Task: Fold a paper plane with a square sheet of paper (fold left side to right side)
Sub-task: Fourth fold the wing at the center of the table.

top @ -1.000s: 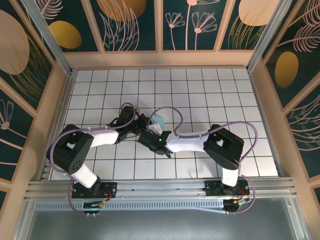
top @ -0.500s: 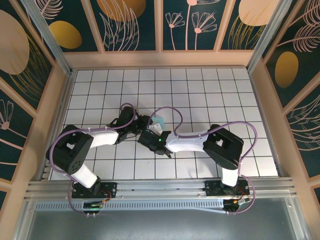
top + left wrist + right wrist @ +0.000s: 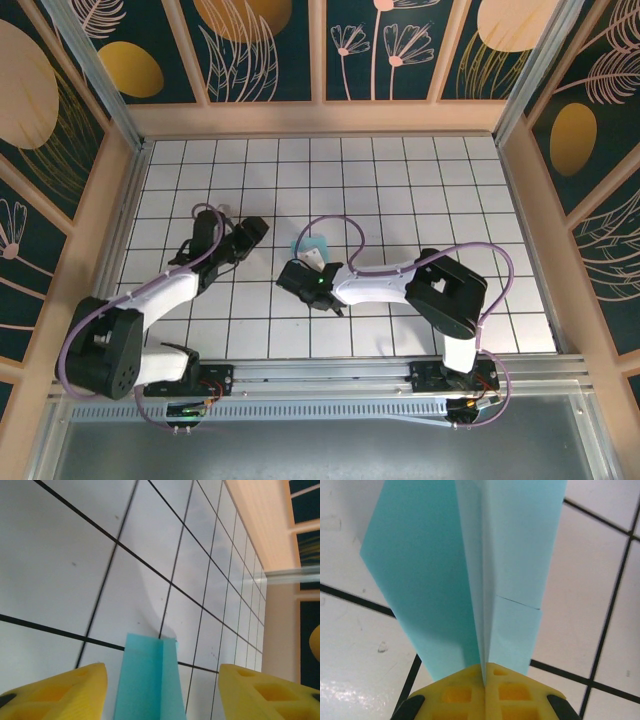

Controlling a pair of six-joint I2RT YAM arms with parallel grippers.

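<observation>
The paper plane (image 3: 313, 246) sits near the middle of the white tiled table (image 3: 420, 180), a small patch of turquoise just beyond the tip of the right arm. In the right wrist view the paper plane (image 3: 445, 565) is a layered strip with a sharp centre crease running away from the camera. One flap slopes out to the left, and a flatter panel on the right shows a short overlapping edge across it. The right gripper (image 3: 485, 672) has its yellow fingers (image 3: 455, 692) pressed together on the near end of that crease, so the paper is pinched between them. In the overhead view this right gripper (image 3: 305, 263) touches the plane's near edge. The left gripper (image 3: 251, 231) hovers to the left, apart from the paper, over bare tiles. In the left wrist view its yellow fingers (image 3: 55, 692) are spread wide. The folded turquoise end (image 3: 147, 680) shows in the gap between them, and neither finger can be seen touching it.
</observation>
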